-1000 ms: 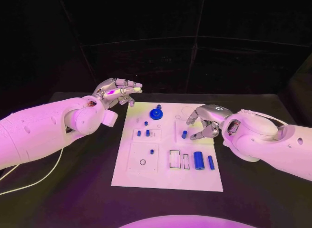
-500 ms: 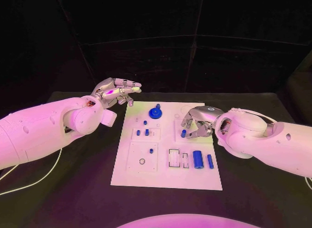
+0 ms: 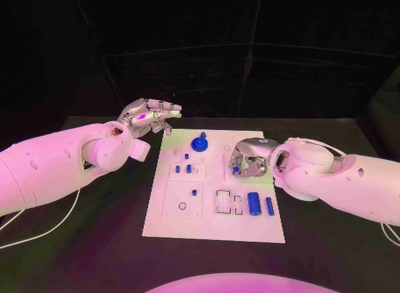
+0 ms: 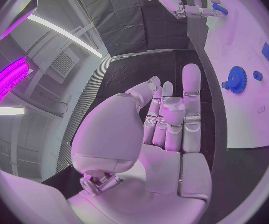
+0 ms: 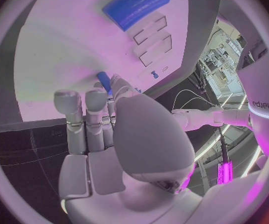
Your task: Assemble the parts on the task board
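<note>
— Hands first: what is your right hand (image 3: pixel 250 162) doing?

— My right hand is low over the task board (image 3: pixel 213 229), above its middle and toward its right side. The fingers point down at the white surface and are drawn together with the thumb round a small blue peg (image 5: pixel 104 80). In the right wrist view, the peg's end pokes out past my fingertips, right against the board.

— And your left hand (image 3: pixel 152 116)?

— My left hand is raised off the board, just past its far left corner. It holds nothing. The fingers lie side by side, loosely bent, with a gap between them and the thumb.

— Which parts lie on the board?

— A blue gear (image 3: pixel 200 145) stands near the board's far edge, about midway across it and on the side nearer my left hand. In the left wrist view, the gear is to the right of my fingertips, well apart from them. A large blue cylinder (image 3: pixel 253 201) lies in the board's near right part, nearer to me than my right hand. A slim blue rod (image 3: pixel 269 206) lies just beside the cylinder, toward the board's right edge. A cluster of short blue pins (image 3: pixel 183 170) stands in the board's left half. One more pin (image 3: pixel 194 193) stands alone, nearer to me than the cluster.
</note>
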Controlling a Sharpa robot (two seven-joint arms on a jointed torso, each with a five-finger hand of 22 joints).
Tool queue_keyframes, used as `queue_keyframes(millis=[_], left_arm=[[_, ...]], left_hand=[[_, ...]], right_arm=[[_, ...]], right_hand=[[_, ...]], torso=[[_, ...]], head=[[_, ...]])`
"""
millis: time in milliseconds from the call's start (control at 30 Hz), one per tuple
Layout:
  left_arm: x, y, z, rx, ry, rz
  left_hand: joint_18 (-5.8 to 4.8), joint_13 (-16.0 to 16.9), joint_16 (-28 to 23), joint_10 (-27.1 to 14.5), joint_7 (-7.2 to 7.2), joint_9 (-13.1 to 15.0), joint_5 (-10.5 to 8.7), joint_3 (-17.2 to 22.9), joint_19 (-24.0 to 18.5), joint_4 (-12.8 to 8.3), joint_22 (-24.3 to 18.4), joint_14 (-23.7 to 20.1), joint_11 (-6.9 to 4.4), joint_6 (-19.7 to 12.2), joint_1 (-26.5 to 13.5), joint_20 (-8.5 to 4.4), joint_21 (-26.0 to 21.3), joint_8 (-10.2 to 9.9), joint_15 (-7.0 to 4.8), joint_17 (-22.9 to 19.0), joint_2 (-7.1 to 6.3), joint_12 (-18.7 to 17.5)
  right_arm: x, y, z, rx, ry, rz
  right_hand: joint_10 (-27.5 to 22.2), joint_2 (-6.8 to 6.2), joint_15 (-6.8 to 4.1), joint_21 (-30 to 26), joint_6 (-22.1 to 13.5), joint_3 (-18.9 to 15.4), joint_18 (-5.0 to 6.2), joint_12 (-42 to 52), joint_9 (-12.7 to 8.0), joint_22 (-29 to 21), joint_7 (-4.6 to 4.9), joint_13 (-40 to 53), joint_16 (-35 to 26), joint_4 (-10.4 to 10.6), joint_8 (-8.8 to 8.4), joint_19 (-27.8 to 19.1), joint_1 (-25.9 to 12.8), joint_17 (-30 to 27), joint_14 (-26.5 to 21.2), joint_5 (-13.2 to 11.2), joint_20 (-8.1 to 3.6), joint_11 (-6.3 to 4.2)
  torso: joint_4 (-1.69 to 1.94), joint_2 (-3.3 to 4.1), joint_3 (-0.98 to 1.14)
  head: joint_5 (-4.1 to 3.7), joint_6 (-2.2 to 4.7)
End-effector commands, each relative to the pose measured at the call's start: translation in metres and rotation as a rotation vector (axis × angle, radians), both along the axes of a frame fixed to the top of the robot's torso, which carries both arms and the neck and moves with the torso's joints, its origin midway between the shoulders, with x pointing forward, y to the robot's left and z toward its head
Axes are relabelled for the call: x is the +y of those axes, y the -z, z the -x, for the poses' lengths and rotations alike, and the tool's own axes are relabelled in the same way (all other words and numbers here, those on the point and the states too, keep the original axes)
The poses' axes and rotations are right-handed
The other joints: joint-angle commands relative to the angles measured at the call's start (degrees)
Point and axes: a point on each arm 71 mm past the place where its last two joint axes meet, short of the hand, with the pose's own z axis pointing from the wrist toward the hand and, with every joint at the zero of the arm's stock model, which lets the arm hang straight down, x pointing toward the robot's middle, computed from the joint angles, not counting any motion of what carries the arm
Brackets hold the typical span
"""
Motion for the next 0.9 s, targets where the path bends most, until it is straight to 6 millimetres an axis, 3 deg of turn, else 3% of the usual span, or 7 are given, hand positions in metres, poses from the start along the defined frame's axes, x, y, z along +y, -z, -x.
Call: queue_keyframes(millis=[33, 233, 367, 500, 633, 900], left_arm=[[-0.001, -0.001, 0.0, -0.007, 0.011, 0.005], [-0.001, -0.001, 0.0, -0.006, 0.01, 0.004], [-0.001, -0.001, 0.0, -0.006, 0.01, 0.004], [0.0, -0.001, 0.0, -0.006, 0.01, 0.004], [0.0, -0.001, 0.001, -0.005, 0.009, 0.003], [0.001, -0.001, 0.001, -0.006, 0.007, 0.003]], left_hand=[[0.73, -0.1, -0.1, -0.4, -0.07, -0.1, 0.05, 0.2, -0.4, -0.1, -0.1, -0.2, -0.11, -0.5, 0.0, -0.02, -0.3, 0.2, 0.07, 0.1, 0.46, 0.2], [0.73, -0.1, -0.1, -0.4, -0.07, -0.1, 0.05, 0.2, -0.4, -0.1, -0.1, -0.2, -0.11, -0.5, 0.0, -0.02, -0.3, 0.2, 0.07, 0.1, 0.46, 0.2], [0.73, -0.1, -0.1, -0.4, -0.07, -0.1, 0.05, 0.2, -0.4, -0.1, -0.1, -0.2, -0.11, -0.5, 0.0, -0.02, -0.3, 0.2, 0.07, 0.1, 0.46, 0.2], [0.73, -0.1, -0.1, -0.4, -0.07, -0.1, 0.05, 0.2, -0.4, -0.1, -0.1, -0.2, -0.11, -0.5, 0.0, -0.02, -0.3, 0.2, 0.07, 0.1, 0.46, 0.2], [0.73, -0.1, 0.3, -0.4, -0.06, -0.1, 0.05, 0.2, -0.4, -0.1, -0.1, 0.0, -0.11, -0.5, 0.0, -0.02, -0.3, 0.3, 0.07, 0.7, 0.48, 0.2], [0.73, -0.1, 0.3, -0.4, -0.06, -0.1, 0.05, 0.2, -0.4, -0.1, -0.1, 0.0, -0.11, -0.5, 0.0, -0.02, -0.3, 0.3, 0.07, 0.9, 0.49, 0.2]], right_arm=[[0.003, 0.002, 0.001, 0.033, -0.026, 0.021], [0.003, 0.002, 0.0, 0.016, -0.012, 0.035], [0.002, 0.0, -0.001, -0.013, 0.003, 0.027], [0.002, -0.003, -0.001, -0.054, 0.012, -0.003], [0.002, -0.007, 0.001, -0.083, 0.015, -0.032], [-0.002, -0.015, 0.013, -0.072, 0.004, -0.102]], right_hand=[[0.8, -0.25, -0.07, 0.3, 0.9, 0.7, -0.29, -0.5, 0.0, 0.1, -0.07, 0.0, 0.4, 0.0, 0.41, 0.3, 0.1, 0.2, 0.3, -0.4, 0.06, -0.14], [2.1, 0.04, -0.34, 0.8, 2.2, 2.4, -0.38, -1.3, 0.0, 0.9, -0.26, 0.0, 0.9, -0.1, 0.61, 0.6, 0.1, 0.9, 0.5, -0.6, -0.14, -0.39], [3.5, 0.72, -0.59, 1.6, 3.3, 4.8, -0.59, -1.9, 0.0, 2.3, -0.28, 0.1, 1.6, -1.0, 0.73, 1.2, 1.0, 1.8, 0.6, -2.5, -0.41, -0.62], [4.8, 0.9, -0.76, 2.5, 4.5, 7.1, -0.85, -2.2, 0.0, 3.9, -0.4, 0.2, 2.8, -1.9, 1.05, 1.8, 1.3, 3.4, 1.0, -2.9, -0.58, -0.83], [5.6, 0.39, -0.83, 3.0, 5.1, 9.1, -0.96, -2.9, -0.1, 4.5, -0.47, 0.2, 3.3, -2.6, 0.97, 2.0, 0.3, 3.8, 1.0, -2.9, -0.68, -0.92], [5.9, -0.99, -0.76, 3.3, 5.1, 11.0, -0.96, -3.9, -0.2, 4.7, -0.34, 0.2, 3.5, -3.4, 0.56, 2.0, -1.3, 3.8, 0.9, -2.8, -0.71, -0.84]], torso=[[-0.04, -0.01, 0.03], [-0.06, 0.0, 0.02], [-0.04, -0.02, 0.02], [-0.01, -0.01, 0.05], [-0.24, -0.01, 0.04], [-0.16, -0.15, -0.02]], head=[[0.06, -0.12], [0.01, -0.18], [-0.02, -0.22], [0.05, -0.27], [0.3, -0.25], [0.53, -0.33]])
